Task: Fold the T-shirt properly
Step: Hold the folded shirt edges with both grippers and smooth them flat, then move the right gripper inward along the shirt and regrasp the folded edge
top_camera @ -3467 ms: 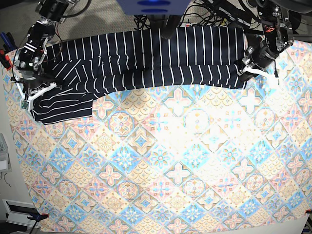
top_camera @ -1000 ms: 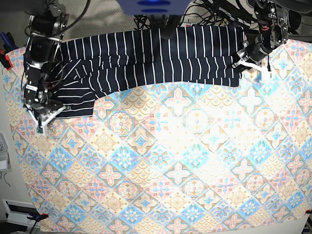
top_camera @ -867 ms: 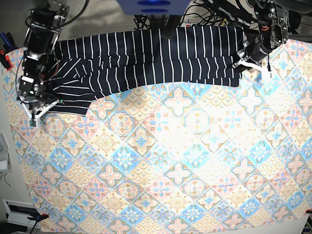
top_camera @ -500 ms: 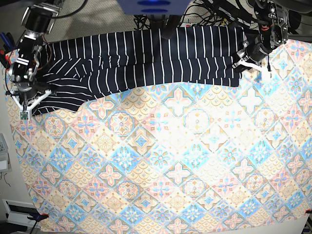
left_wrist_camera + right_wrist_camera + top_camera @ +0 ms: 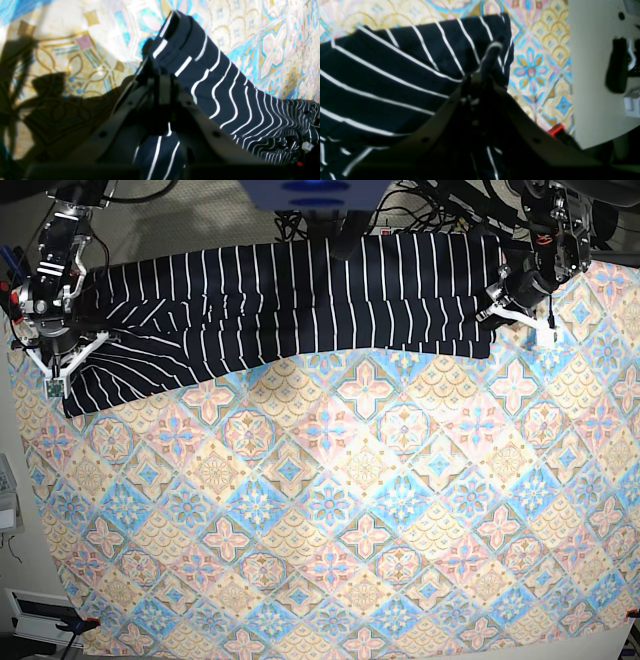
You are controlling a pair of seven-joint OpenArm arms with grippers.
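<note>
The T-shirt [image 5: 290,305] lies stretched as a long band across the top of the base view, on the tile-patterned tablecloth [image 5: 340,510]. At upper right of that view the left gripper [image 5: 515,308] is clamped on the shirt's end; its wrist view shows the fingers pinched on a bunched fold. At upper left the right gripper [image 5: 55,358] grips the other end, cloth [image 5: 395,75] caught between its closed fingers. No readable writing shows anywhere.
</note>
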